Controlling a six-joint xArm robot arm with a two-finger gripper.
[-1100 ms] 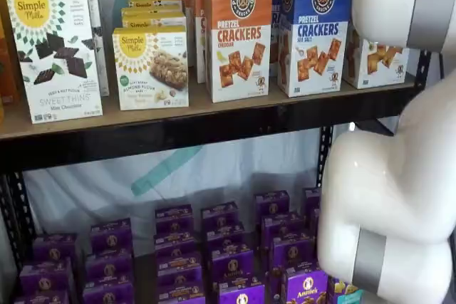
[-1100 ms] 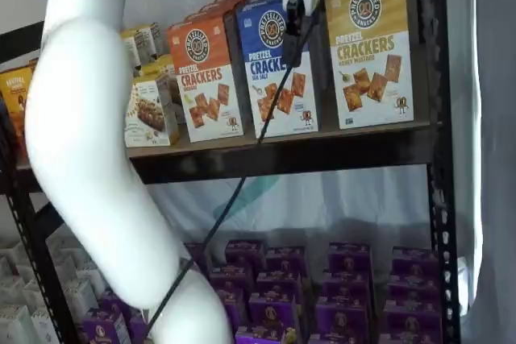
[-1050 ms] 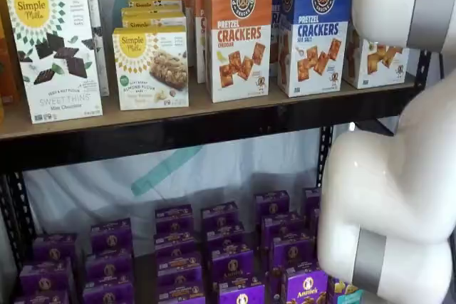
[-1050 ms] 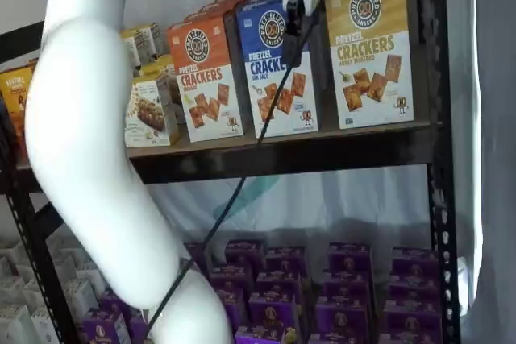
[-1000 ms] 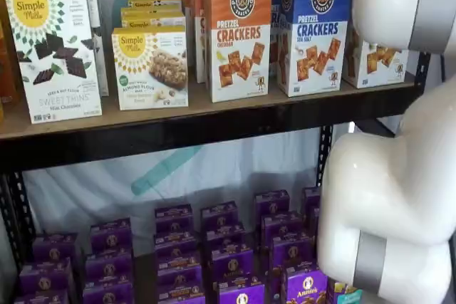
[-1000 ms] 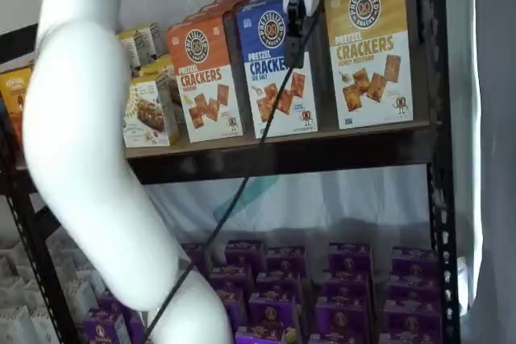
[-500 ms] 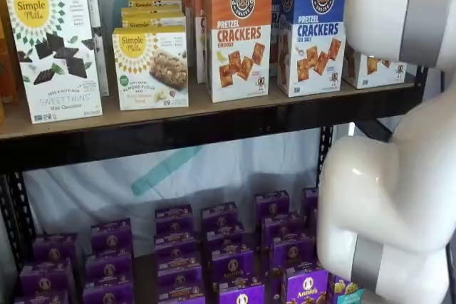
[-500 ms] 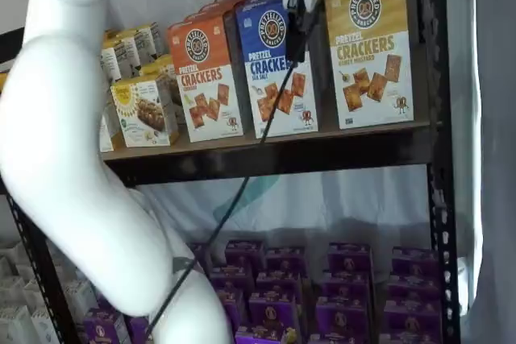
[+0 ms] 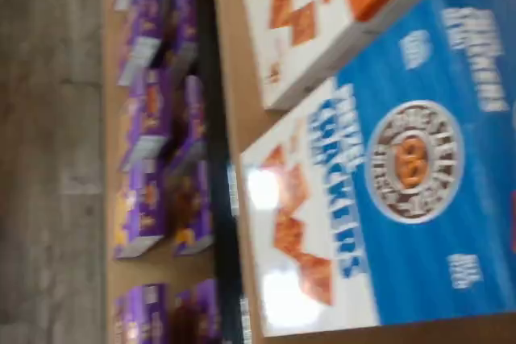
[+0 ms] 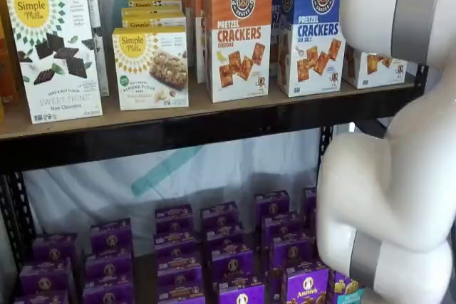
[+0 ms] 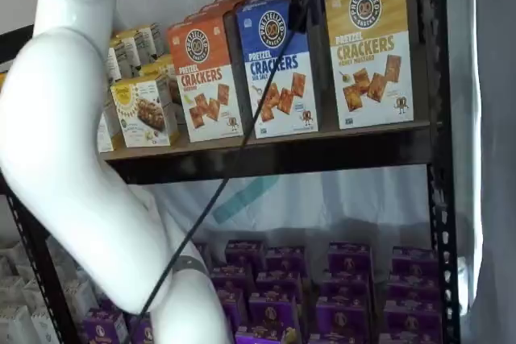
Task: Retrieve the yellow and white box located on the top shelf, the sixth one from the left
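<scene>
The yellow and white box point(image 11: 369, 50) stands at the right end of the top shelf point(image 11: 339, 149), to the right of a blue box point(image 11: 278, 70). In a shelf view only its white lower part point(image 10: 375, 67) shows past my white arm. My gripper point(image 11: 298, 2) hangs from the view's upper edge in front of the blue box's right edge, left of the yellow box. Its black fingers show side-on, so no gap can be made out. It holds nothing. The wrist view shows the blue box point(image 9: 403, 199) close up, not the yellow one.
An orange box point(image 11: 205, 78) and white Simple Mills boxes point(image 10: 149, 65) stand further left on the shelf point(image 10: 214, 115). Purple boxes point(image 10: 228, 247) fill the lower level. A black cable point(image 11: 234, 159) hangs from the gripper. My white arm point(image 10: 388, 197) covers the right side. A black upright point(image 11: 435, 199) borders the shelf.
The gripper has risen a little in front of the blue box. The arm's upper link has moved left and covers more of the yellow box in a shelf view.
</scene>
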